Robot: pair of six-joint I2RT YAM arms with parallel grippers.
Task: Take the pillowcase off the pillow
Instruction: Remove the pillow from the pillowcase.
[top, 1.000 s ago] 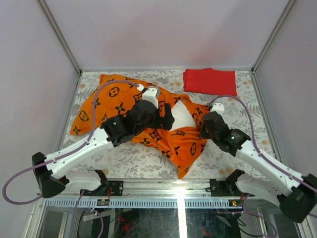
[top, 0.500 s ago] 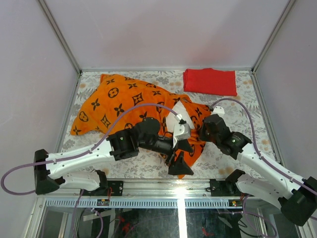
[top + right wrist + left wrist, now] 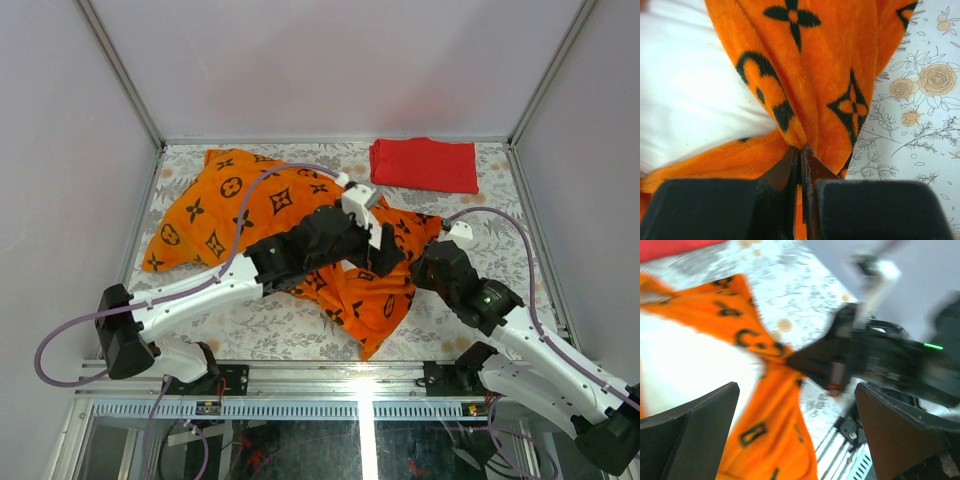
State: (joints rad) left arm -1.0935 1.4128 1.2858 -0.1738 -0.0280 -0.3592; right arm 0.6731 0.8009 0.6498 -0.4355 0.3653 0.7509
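Observation:
The orange pillowcase (image 3: 235, 205) with black motifs lies across the table from back left to front right. The white pillow shows in the wrist views (image 3: 685, 365) (image 3: 690, 85), bare where the cover is pulled back; in the top view my left arm hides it. My left gripper (image 3: 385, 258) hovers over the pillowcase's right part, open wide and empty, with orange fabric (image 3: 765, 440) below between its fingers (image 3: 695, 432). My right gripper (image 3: 425, 268) (image 3: 802, 152) is shut on a bunched edge of the pillowcase (image 3: 840, 90) beside the pillow. It also shows in the left wrist view (image 3: 840, 365).
A plain red folded cloth (image 3: 424, 164) lies at the back right. The floral table covering (image 3: 300, 335) shows in front of the pillowcase and at the right (image 3: 925, 100). Grey walls enclose the table; a metal rail (image 3: 350, 372) runs along the near edge.
My left arm swung from the pillowcase's middle down to the front edge, then back up to its right part near the right gripper. The right gripper kept its hold and turned slightly.

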